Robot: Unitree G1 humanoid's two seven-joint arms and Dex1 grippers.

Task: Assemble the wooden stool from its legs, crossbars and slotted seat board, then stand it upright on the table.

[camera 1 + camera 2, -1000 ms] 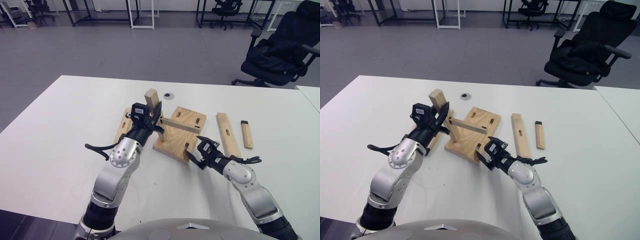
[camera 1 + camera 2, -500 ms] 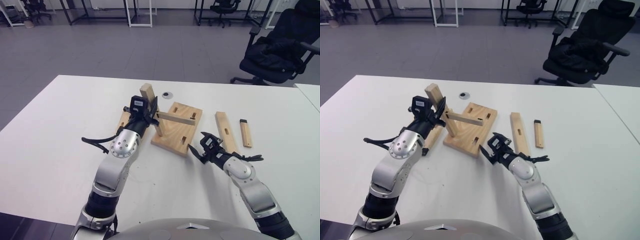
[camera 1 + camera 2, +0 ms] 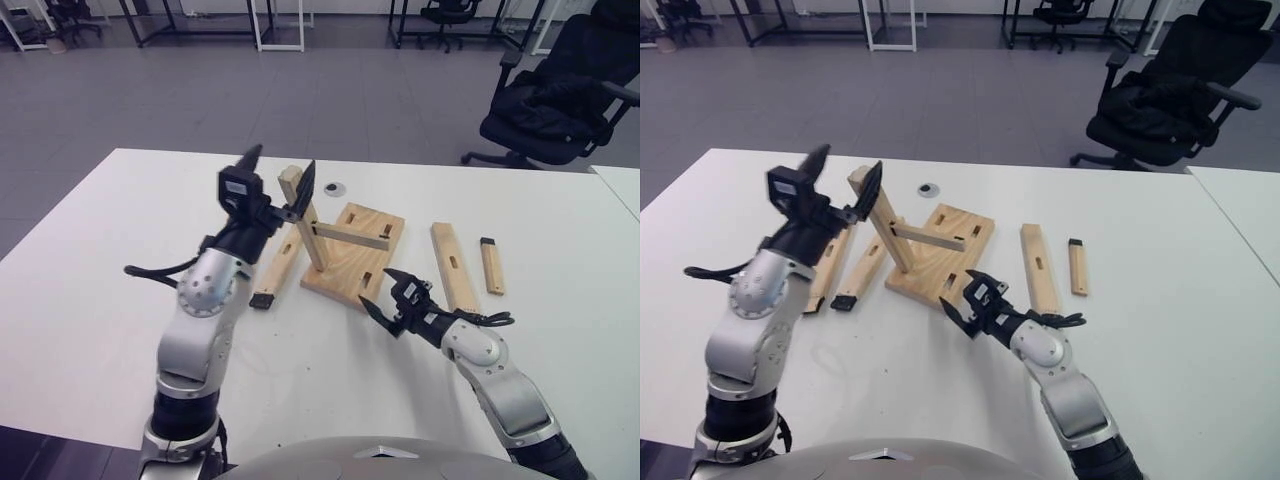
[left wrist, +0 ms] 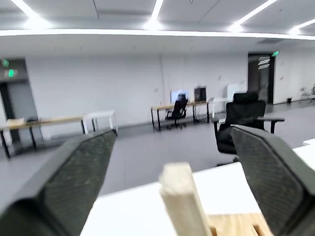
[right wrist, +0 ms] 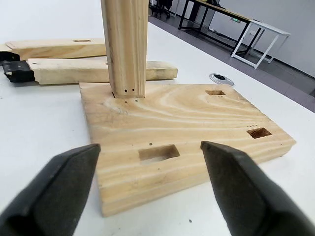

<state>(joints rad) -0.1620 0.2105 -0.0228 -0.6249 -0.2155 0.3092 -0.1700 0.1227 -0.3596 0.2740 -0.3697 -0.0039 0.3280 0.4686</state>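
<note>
Wooden leg (image 3: 305, 220) beside wide-open left tool (image 3: 282, 158), right tool (image 3: 385, 290) open, empty

Silver arm shells (image 3: 205, 292), black cables (image 3: 158, 271), pointed black pincer fingers (image 3: 305, 180)

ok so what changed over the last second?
Left hand let go of the upright leg and lifted, open, now straddling the leg's top. Right hand eased back from the near corner of the seat board, open, just short of it. Leg stays standing in the board with its crossbar attached; slotted piece and short bar on the right unmoved.
</note>
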